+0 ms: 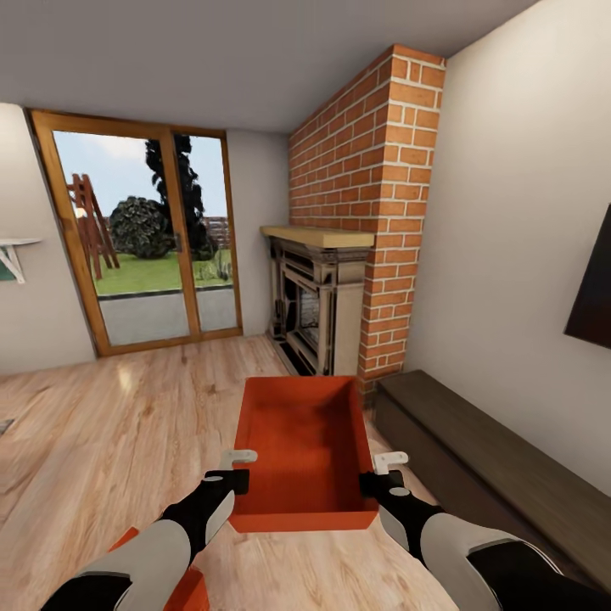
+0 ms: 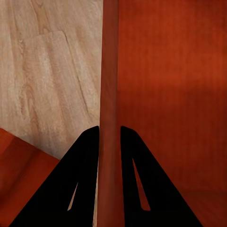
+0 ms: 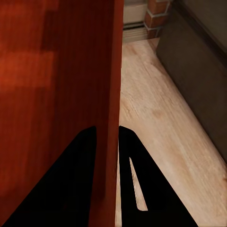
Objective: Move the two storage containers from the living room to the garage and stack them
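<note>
Orange-red storage container point(image 1: 305, 441) — lidless, held above the wood-plank floor point(image 1: 110, 424) in front of the brick fireplace point(image 1: 327, 301). Left gripper point(image 1: 231, 479): jaws pinching its left wall. Right gripper point(image 1: 383, 477): jaws pinching its right wall. Second orange-red container point(image 1: 191, 585) — on the floor under the left arm, just a corner visible. Glass doors point(image 1: 144, 238) behind; dark low bench point(image 1: 484, 458) along the right wall.
</note>
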You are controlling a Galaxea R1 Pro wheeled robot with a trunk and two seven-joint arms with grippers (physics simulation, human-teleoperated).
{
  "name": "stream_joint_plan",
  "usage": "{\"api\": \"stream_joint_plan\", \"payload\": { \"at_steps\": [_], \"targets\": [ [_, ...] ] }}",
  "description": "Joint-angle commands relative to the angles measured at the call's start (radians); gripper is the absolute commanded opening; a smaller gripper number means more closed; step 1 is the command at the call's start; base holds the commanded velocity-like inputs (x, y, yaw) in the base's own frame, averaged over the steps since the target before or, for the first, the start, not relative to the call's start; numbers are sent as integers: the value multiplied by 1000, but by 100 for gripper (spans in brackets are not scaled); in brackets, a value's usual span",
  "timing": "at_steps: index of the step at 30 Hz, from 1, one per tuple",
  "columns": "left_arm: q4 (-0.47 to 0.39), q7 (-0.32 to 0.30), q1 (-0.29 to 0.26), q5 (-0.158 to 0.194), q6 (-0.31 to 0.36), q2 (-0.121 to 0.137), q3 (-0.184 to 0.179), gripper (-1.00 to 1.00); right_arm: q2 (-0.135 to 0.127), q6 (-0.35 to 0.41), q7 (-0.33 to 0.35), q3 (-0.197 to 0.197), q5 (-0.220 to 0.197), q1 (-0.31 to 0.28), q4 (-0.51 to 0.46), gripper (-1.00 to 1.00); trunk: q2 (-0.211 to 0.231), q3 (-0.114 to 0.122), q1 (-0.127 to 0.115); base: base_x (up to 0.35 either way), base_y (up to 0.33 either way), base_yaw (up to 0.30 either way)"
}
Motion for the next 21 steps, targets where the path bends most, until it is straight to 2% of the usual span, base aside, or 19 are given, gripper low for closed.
{"api": "stream_joint_plan", "payload": {
  "at_steps": [1, 21],
  "targets": [
    [-6, 9, -1, -8, 6, -1, 7, -100, 5, -3, -4, -23, -8, -1, 5, -100, -1, -1, 0, 0, 0, 259],
    [-7, 9, -1, -6, 4, -1, 8, -100, 5, -5, -4, -23, -8, -1, 5, -100, -1, 9, 0, -1, 0, 265]
  ]
}}
